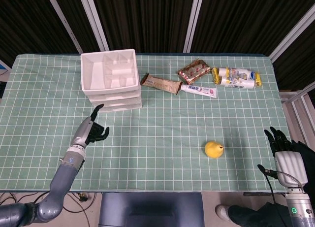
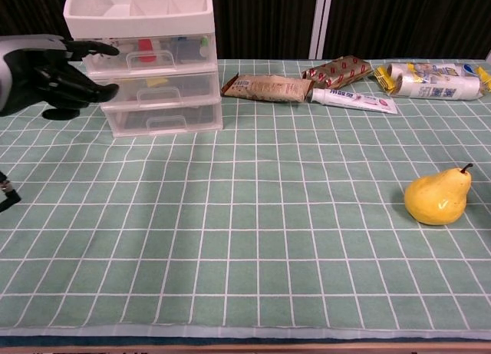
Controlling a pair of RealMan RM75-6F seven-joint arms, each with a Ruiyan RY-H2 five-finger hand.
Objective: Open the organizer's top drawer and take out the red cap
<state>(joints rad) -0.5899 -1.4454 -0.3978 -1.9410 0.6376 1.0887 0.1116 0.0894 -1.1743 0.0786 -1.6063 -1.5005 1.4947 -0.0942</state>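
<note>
White organizer (image 1: 110, 79) stands just beyond the left hand (image 1: 90, 131), whose fingers (image 2: 90, 48) are partly curled, empty; red cap (image 2: 146, 45) inside top drawer (image 2: 149, 54); right hand (image 1: 284, 150) released too.

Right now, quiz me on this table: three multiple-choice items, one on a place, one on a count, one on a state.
1. Where is the pear?
A. beside the organizer
B. alone, toward the robot's right
C. among the snack packs

2. How many drawers has the organizer?
A. two
B. three
C. five

3. What state is the top drawer in?
A. closed
B. pulled halfway
C. removed

Key: 1 B, it sits apart from everything. 2 B, three stacked fronts show. 3 A, its front is flush, and the left robot hand holds nothing.
</note>
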